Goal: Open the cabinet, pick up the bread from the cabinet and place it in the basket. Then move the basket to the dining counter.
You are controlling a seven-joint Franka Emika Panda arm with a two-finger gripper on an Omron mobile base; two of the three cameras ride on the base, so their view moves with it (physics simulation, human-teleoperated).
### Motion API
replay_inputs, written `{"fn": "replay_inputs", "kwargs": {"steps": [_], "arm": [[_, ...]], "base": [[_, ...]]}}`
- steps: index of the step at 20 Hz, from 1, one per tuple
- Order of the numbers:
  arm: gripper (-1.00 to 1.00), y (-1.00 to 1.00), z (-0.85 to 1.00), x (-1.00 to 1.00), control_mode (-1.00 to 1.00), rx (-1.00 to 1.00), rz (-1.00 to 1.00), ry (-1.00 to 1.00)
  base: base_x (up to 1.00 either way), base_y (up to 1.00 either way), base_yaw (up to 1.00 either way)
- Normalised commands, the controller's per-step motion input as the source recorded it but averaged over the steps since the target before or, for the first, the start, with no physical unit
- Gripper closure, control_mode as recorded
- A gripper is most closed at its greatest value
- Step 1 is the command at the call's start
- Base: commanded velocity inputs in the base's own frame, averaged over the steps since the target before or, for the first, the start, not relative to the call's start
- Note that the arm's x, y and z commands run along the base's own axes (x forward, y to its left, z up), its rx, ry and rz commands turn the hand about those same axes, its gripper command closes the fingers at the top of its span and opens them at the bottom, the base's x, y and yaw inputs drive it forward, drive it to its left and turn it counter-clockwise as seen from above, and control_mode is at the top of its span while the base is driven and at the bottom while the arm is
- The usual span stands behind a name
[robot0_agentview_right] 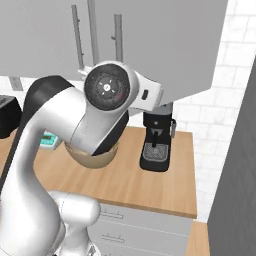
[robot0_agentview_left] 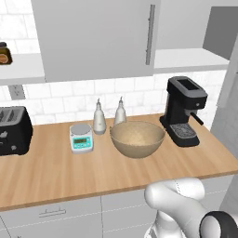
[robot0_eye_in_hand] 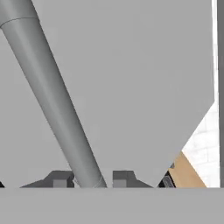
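In the hand view my gripper (robot0_eye_in_hand: 91, 179) is shut on the cabinet's silver bar handle (robot0_eye_in_hand: 52, 96), which slants up across the grey door (robot0_eye_in_hand: 140, 65) with a dark fingertip (robot0_eye_in_hand: 59, 179) on either side. In the right base view my arm reaches up to the handles (robot0_agentview_right: 92, 30), and the wrist hides the hand. The cabinet (robot0_agentview_left: 93, 37) hangs over the counter, and its right side stands open on a white shelf (robot0_agentview_left: 186, 58). The tan basket (robot0_agentview_left: 137, 138) sits empty on the counter below and peeks out under my arm as the basket (robot0_agentview_right: 92, 159). The bread and the dining counter are out of view.
On the tile-backed wooden counter (robot0_agentview_left: 56, 172) stand a black coffee machine (robot0_agentview_left: 183, 111) right of the basket, a kitchen scale (robot0_agentview_left: 81, 138) and two bottles (robot0_agentview_left: 99, 118) to its left, and a black toaster (robot0_agentview_left: 14, 130) at far left. A jar (robot0_agentview_left: 3, 53) sits on the upper left shelf.
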Motion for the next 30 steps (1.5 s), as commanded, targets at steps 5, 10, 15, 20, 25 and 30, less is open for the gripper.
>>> {"fn": "replay_inputs", "kwargs": {"steps": [5,10,15,20,25,30], "arm": [[1.0,-0.02,-0.03,-0.1,-1.0,0.0,0.0,0.0],[-1.0,0.0,-0.01,0.0,-1.0,0.0,0.0,0.0],[-1.0,0.0,0.0,-0.05,-1.0,0.0,0.0,0.0],[-1.0,0.06,0.02,-0.49,-1.0,0.0,-0.06,0.0],[-1.0,0.25,0.13,-0.83,-1.0,-0.2,-0.07,-0.03],[-1.0,0.76,0.19,-0.55,-1.0,-0.46,-0.11,0.0]], "base": [[0.0,0.0,0.0],[0.0,0.0,0.0],[0.0,0.0,0.0],[0.0,0.0,0.0],[0.0,0.0,0.0],[0.0,0.0,0.0]]}}
